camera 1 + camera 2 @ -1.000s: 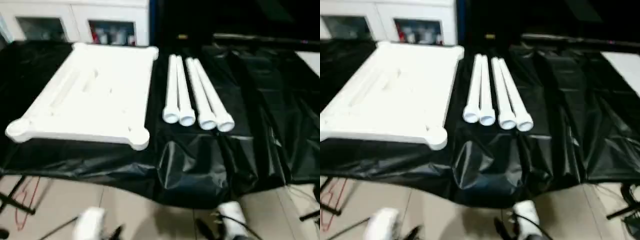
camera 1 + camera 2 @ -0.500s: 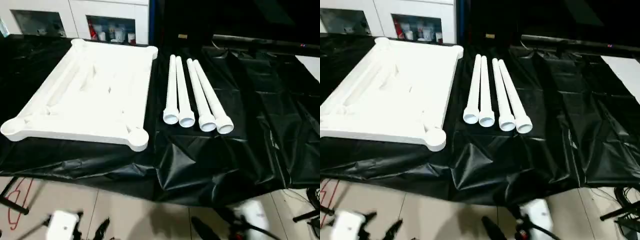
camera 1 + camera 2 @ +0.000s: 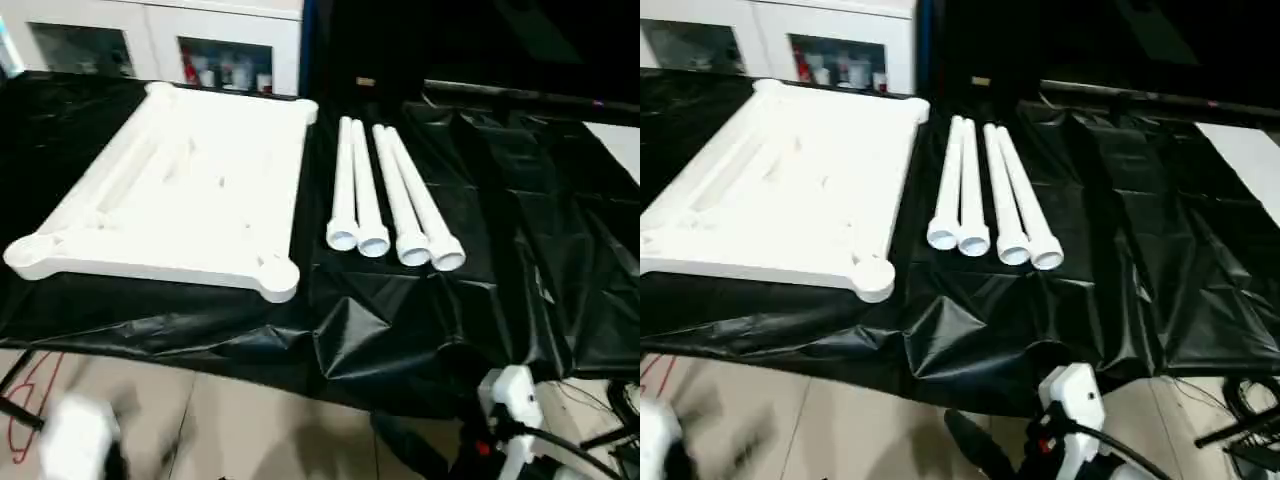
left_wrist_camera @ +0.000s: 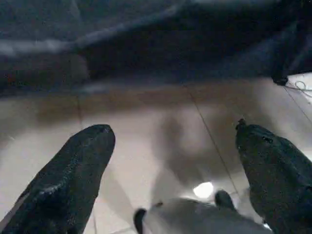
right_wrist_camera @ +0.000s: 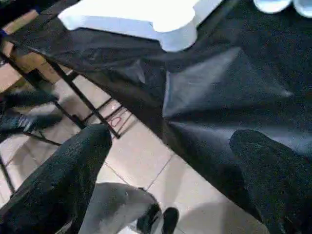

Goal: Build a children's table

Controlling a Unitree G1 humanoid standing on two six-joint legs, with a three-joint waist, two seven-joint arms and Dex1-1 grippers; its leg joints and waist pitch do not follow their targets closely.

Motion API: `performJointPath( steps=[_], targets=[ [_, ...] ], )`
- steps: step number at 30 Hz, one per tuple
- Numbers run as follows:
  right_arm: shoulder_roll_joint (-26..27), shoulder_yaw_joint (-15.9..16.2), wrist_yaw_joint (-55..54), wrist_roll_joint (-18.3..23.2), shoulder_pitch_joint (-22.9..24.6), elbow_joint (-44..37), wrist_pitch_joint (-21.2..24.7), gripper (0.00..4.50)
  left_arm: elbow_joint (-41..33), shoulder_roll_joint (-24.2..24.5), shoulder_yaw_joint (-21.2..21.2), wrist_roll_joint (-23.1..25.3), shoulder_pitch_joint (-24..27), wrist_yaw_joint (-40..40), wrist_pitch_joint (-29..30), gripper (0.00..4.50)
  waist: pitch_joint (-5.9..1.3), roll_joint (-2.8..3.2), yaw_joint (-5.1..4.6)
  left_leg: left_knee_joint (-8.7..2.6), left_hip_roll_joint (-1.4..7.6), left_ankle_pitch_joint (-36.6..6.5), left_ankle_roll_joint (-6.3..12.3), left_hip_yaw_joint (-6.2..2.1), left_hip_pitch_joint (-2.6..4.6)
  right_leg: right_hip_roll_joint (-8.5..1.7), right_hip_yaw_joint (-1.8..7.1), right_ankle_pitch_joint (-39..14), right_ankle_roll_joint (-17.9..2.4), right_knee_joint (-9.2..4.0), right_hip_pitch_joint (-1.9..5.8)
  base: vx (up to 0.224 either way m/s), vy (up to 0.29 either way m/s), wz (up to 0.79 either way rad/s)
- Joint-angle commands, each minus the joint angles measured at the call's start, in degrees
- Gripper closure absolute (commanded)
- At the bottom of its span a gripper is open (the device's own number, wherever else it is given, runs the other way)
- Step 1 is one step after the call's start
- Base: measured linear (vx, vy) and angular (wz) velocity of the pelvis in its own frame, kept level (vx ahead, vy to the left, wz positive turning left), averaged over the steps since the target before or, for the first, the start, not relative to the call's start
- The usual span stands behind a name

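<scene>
Black plastic sheeting (image 3: 480,200) over the worktop, pale tiled floor (image 3: 250,430), white glass-door cabinet (image 3: 160,45) behind

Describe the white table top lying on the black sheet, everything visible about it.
The table top is a large white rectangle that looks like plastic, lying flat with its underside up, showing raised ribs and a rim. Round sockets bulge at its corners. It rests on the black sheet, left of the four legs, apart from them. Neither pincer touches it.

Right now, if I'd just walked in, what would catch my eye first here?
The big white table top, lying ribbed side up on the left of a black sheet. Just to its right, four white legs lie side by side, open ends toward the camera. Behind stands a white cabinet with glass doors.
</scene>
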Motion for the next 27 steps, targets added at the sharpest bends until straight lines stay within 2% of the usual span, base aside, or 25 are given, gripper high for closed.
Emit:
performJointPath(
  steps=[1,2,3,4,6,7,8,9,10,11,12,13,14,15,16,17,18,19,21,22,23,24,25,27],
  targets=[
    [1.42,-2.73,-2.99,2.16,-3.16,0.28,1.06,0.00,-3.81,-0.80,0.83,-0.97,-3.45,2.51,1.15,0.02,-0.78,0.65,0.25,-4.24,2.20,-14.90,-0.36,-1.27,0.52,-3.49,2.73,-2.40,-2.71,-4.11,-0.03,0.000,0.000,0.00],
    [2.19,-3.46,-3.69,3.31,-4.83,0.80,1.50,0.00,-5.53,-0.72,0.83,-1.79,-5.87,3.70,2.88,0.02,-0.55,0.30,0.50,-4.17,2.28,-16.06,-0.56,-1.07,0.87,-3.46,2.82,-4.49,-3.19,-4.36,-0.48,0.000,0.000,0.00],
    [2.60,-3.74,-4.01,3.51,-5.57,1.16,1.41,0.00,-6.19,-0.78,0.83,-2.19,-7.11,4.31,3.61,0.02,-0.57,0.49,0.72,-4.18,2.25,-16.33,-0.84,-1.14,0.90,-3.54,2.84,-5.40,-3.30,-4.16,-0.43,0.000,0.000,0.00],
    [3.84,-4.50,-4.82,3.89,-7.77,2.25,1.27,0.00,-8.01,-0.86,0.94,-3.45,-10.72,5.92,5.91,0.02,-0.68,0.59,1.23,-4.15,2.14,-16.03,-1.46,-1.17,0.76,-3.52,2.80,-6.74,-3.03,-4.11,-0.36,0.000,0.000,0.00],
    [4.81,-5.42,-5.46,5.43,-10.61,3.54,2.30,0.00,-9.44,-0.41,0.45,-3.91,-14.82,6.74,7.80,0.02,-1.04,0.59,1.33,-4.07,1.93,-14.91,-2.16,-1.31,0.78,-3.33,2.61,-5.09,-3.00,-3.62,-0.16,0.000,0.000,0.00],
    [4.98,-5.53,-5.64,5.44,-11.42,3.85,2.37,0.00,-9.64,-0.58,0.33,-3.96,-16.02,7.08,8.22,0.02,-1.13,0.52,1.32,-3.95,1.89,-14.12,-2.22,-1.29,0.68,-3.28,2.59,-4.03,-2.97,-3.56,-0.08,0.000,0.000,0.00],
    [5.46,-5.76,-6.22,5.35,-13.47,4.71,2.43,0.00,-9.67,-1.04,0.11,-3.77,-19.12,8.20,9.52,0.02,-1.27,0.50,1.31,-3.76,1.77,-12.32,-2.45,-1.22,0.61,-3.15,2.49,-0.85,-2.83,-3.20,0.09,0.000,0.000,0.00],
    [5.61,-5.75,-6.49,5.25,-14.04,4.96,2.44,0.00,-9.49,-1.29,0.12,-3.57,-19.90,8.47,9.84,0.02,-1.27,0.50,1.31,-3.76,1.77,-12.32,-2.45,-1.22,0.61,-3.15,2.49,-0.85,-2.83,-3.20,0.09,0.000,0.000,0.00],
    [6.46,-6.18,-8.41,3.64,-16.54,6.99,1.95,0.00,-8.17,-2.46,0.31,-2.83,-23.46,10.20,10.57,0.02,-1.49,0.40,1.27,-3.60,1.66,-11.32,-2.68,-1.30,0.45,-3.22,2.45,-0.24,-2.61,-3.05,0.36,0.000,0.000,0.00],
    [7.02,-6.56,-9.78,2.66,-18.02,8.27,1.85,0.00,-7.39,-3.13,0.46,-2.43,-25.49,11.34,11.12,0.02,-1.67,0.63,1.14,-3.45,1.59,-10.24,-3.43,-1.35,0.47,-3.19,2.41,0.36,-2.72,-2.82,0.23,0.000,0.000,0.00],
    [7.02,-6.56,-9.78,2.66,-18.02,8.27,1.85,0.00,-7.39,-3.13,0.46,-2.43,-25.49,11.34,11.12,0.02,-1.79,0.57,1.17,-3.26,1.52,-9.70,-3.58,-1.28,0.47,-3.17,2.44,0.99,-2.78,-2.80,0.25,0.000,0.000,0.00],
    [7.64,-5.94,-12.65,-3.27,-22.65,13.47,-1.08,0.00,-2.35,-3.70,0.08,1.88,-32.42,16.07,12.10,0.02,-1.73,0.67,1.29,-3.20,1.52,-9.74,-3.75,-1.29,0.44,-3.20,2.47,1.33,-2.77,-2.73,0.23,0.000,0.000,0.00],
    [7.91,-5.41,-13.51,-5.62,-24.53,15.87,-2.63,0.00,0.03,-4.20,-0.06,2.90,-35.10,17.36,11.42,0.02,-1.83,1.15,1.15,-3.15,1.22,-11.07,-4.98,-1.34,0.67,-3.18,2.43,-1.43,-2.65,-2.81,-0.01,0.000,0.000,0.00],
    [8.44,-5.31,-15.02,-7.20,-26.75,19.14,-3.24,0.00,2.22,-4.97,-0.11,3.13,-37.72,18.74,11.45,0.02,-2.00,1.29,1.12,-2.97,1.12,-10.47,-5.23,-1.33,0.59,-3.22,2.46,-0.99,-2.83,-2.74,0.16,0.000,0.000,0.00],
    [8.88,-5.27,-16.01,-7.87,-28.06,21.18,-3.40,0.00,3.47,-5.48,-0.04,2.87,-39.12,19.35,11.43,0.02,-2.02,1.12,1.19,-2.96,1.13,-10.16,-5.44,-1.31,0.61,-3.27,2.43,-0.62,-3.37,-2.67,0.18,0.000,0.000,0.00],
    [9.59,-4.80,-18.35,-11.04,-30.65,25.16,-6.38,0.00,4.65,-5.70,-1.30,3.01,-41.27,18.67,10.49,0.02,-2.13,1.47,1.36,-2.97,1.15,-9.95,-5.68,-1.40,0.59,-3.42,2.37,-0.56,-3.69,-2.60,0.21,0.000,0.000,0.00],
    [9.91,-4.65,-19.22,-12.25,-31.83,26.99,-7.62,0.00,5.16,-5.80,-1.85,3.04,-42.14,18.23,9.95,0.02,-2.33,1.22,1.25,-2.82,1.11,-9.18,-5.68,-1.30,0.52,-3.34,2.38,0.54,-4.00,-2.52,0.32,0.000,0.000,0.00],
    [10.21,-4.68,-19.51,-12.55,-32.76,28.49,-8.16,0.00,5.62,-5.97,-2.12,2.77,-42.67,17.79,9.56,0.02,-2.40,1.48,1.44,-2.82,1.11,-8.83,-5.89,-1.37,0.45,-3.32,2.30,1.78,-4.55,-2.35,0.37,0.000,0.000,0.00],
    [10.75,-4.44,-17.17,-13.17,-36.45,34.24,-13.27,0.00,8.94,-6.43,-2.93,5.72,-44.65,19.98,8.85,0.02,-2.62,1.66,1.54,-2.65,1.21,-8.92,-5.58,-1.36,0.33,-3.28,2.23,4.59,-4.99,-1.97,0.54,0.000,0.000,0.00],
    [10.88,-4.39,-17.05,-13.37,-37.43,35.94,-13.99,0.00,10.34,-6.92,-2.91,6.52,-44.99,21.07,8.58,0.02,-2.78,2.14,1.70,-2.48,1.02,-8.63,-5.16,-1.42,0.25,-3.34,2.19,5.85,-5.44,-1.85,0.70,0.000,0.000,0.00],
    [11.07,-4.38,-17.00,-13.91,-38.96,38.25,-14.62,0.00,12.07,-7.40,-3.08,8.06,-45.45,22.78,8.36,0.02,-2.97,3.07,2.04,-2.16,0.89,-5.61,-4.26,-1.57,-0.16,-3.41,2.17,10.15,-6.23,-1.44,1.09,0.000,0.000,0.00],
    [11.03,-4.29,-16.72,-14.44,-40.51,40.14,-15.37,0.00,13.37,-7.43,-3.50,10.02,-45.84,24.50,8.18,0.02,-3.00,2.99,2.04,-2.03,0.89,-5.27,-4.00,-1.44,-0.13,-3.33,2.12,11.35,-6.46,-1.59,1.02,0.000,0.000,0.00],
    [10.91,-4.31,-15.95,-14.34,-41.48,41.07,-15.68,0.00,13.77,-7.78,-3.55,10.73,-46.03,25.56,8.17,0.02,-2.95,2.64,1.84,-2.01,0.79,-4.85,-3.77,-1.46,-0.30,-3.23,2.07,12.17,-6.74,-1.49,1.19,0.000,0.000,0.00],
    [11.02,-3.98,-14.67,-15.34,-43.97,43.63,-17.51,0.00,15.89,-8.05,-3.88,11.42,-46.83,25.73,6.89,0.02,-3.36,2.84,2.19,-1.64,0.73,-2.77,-2.70,-1.42,-0.32,-3.29,2.08,14.91,-7.53,-1.17,1.42,0.000,0.000,0.00]
  ],
)
